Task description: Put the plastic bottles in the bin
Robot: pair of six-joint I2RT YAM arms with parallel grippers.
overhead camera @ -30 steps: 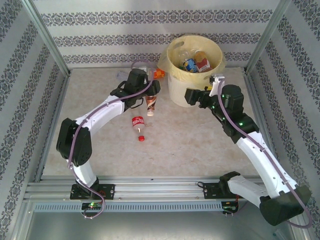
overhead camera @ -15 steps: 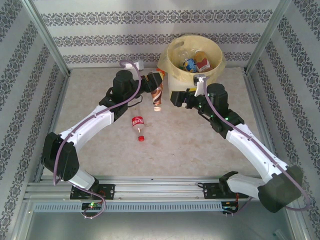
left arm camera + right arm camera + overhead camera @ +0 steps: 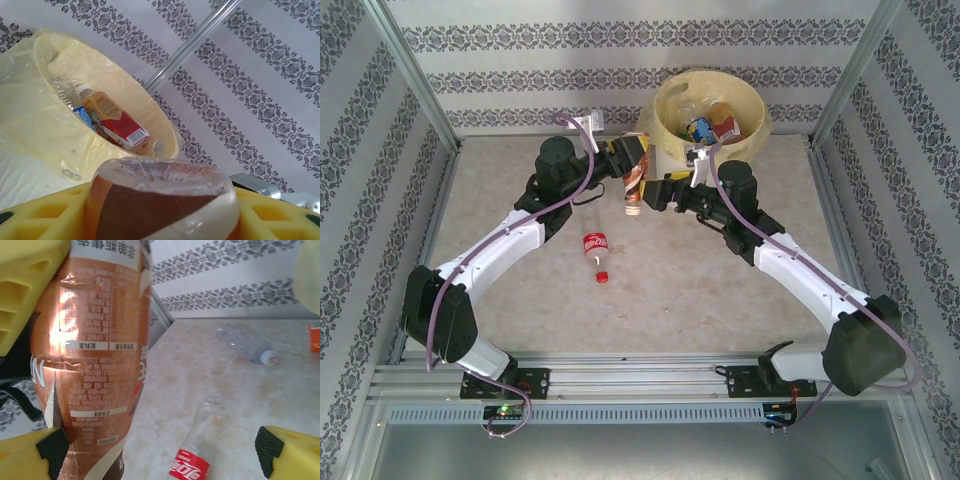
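Bottle (image 3: 634, 188) in left fingers (image 3: 35, 220) has moved nearer bin (image 3: 665, 112).

Bright, even light — faint shadows; glare on brown bottle (image 3: 95, 365).

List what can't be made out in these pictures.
- Top view: the lower contents of the bin, buried under the topmost bottles and hidden by its wall.
- Right wrist view: both ends of the brown bottle, cut off by the top and bottom edges.
- Right wrist view: the rest of the red-labelled bottle, cut off by the bottom edge.
- Right wrist view: an orange object, cut off by the right edge and unidentifiable.
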